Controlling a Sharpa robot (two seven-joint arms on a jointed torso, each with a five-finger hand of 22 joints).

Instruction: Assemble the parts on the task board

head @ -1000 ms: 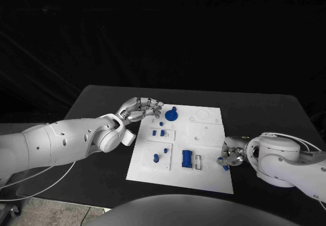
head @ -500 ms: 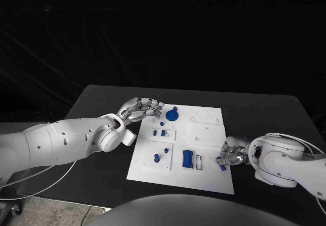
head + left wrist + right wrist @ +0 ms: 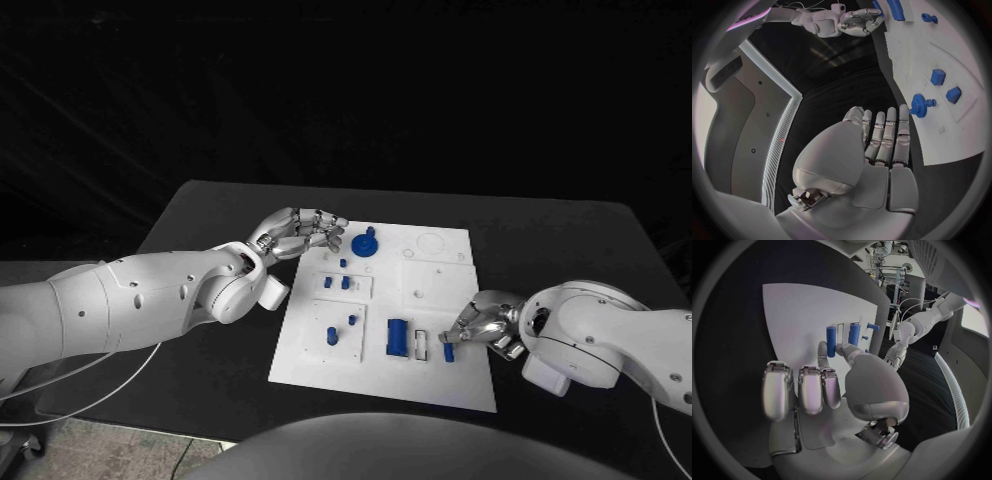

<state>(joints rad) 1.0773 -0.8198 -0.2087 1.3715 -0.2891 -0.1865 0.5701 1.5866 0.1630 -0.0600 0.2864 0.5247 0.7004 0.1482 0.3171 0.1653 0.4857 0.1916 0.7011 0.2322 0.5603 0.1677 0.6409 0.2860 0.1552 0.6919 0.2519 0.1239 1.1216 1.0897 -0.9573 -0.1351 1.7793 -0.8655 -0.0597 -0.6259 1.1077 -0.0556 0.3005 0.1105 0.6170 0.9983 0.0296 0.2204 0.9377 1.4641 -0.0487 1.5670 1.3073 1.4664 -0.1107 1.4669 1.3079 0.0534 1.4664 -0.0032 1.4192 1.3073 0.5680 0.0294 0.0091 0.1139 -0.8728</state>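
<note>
right hand [image 3: 483,325] pinches a small blue peg [image 3: 449,351] over the task board [image 3: 433,380]: likely light, rigid, slick, best held mid-shaft; left hand [image 3: 300,232] spread, empty.

The task board [image 3: 433,375] lies in the middle of the desk [image 3: 216,210]. The left robot hand [image 3: 299,232] hangs over the board's far left corner, just beside a gear-shaped part [image 3: 365,242]. Nearer along the left side sit two small block parts [image 3: 336,283], then a peg [image 3: 335,335]. A long block [image 3: 395,338] stands mid-board. To its right, by the near right edge, the right robot hand [image 3: 480,325] pinches a short bar-shaped part [image 3: 449,351].
</note>
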